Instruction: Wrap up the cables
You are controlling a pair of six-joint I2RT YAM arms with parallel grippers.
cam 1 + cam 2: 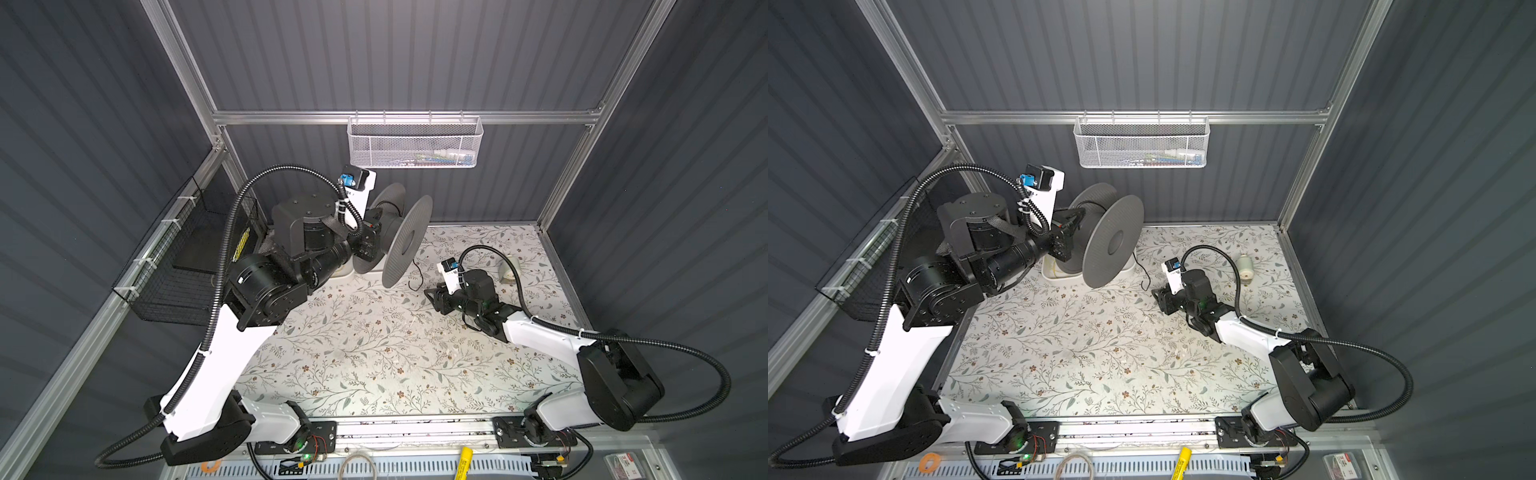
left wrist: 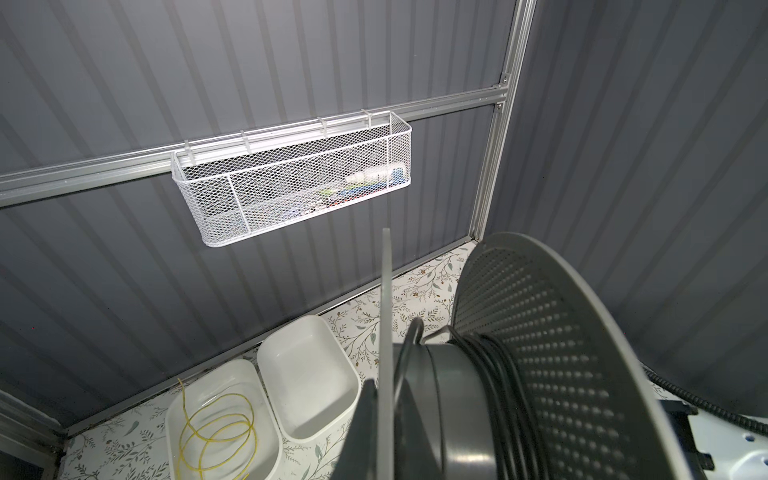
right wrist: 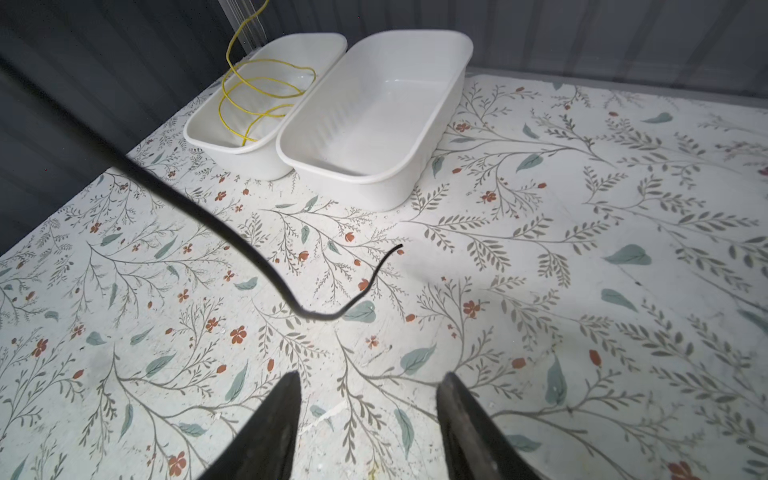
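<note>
My left gripper is shut on the thin flange of a grey spool, holding it above the white bins. The black cable is wound in several turns round the spool's hub. Its loose tail hangs down from the spool, and its end hangs curled above the flowered table. My right gripper is part open well above the table, with nothing between its fingers. It is a short way short of the cable's end and to the right of the spool in both top views.
Two white bins stand side by side at the back. One is empty and one holds a yellow wire coil. A small white cylinder lies at the back right. A white mesh basket hangs on the back wall, and a black mesh basket hangs on the left rail.
</note>
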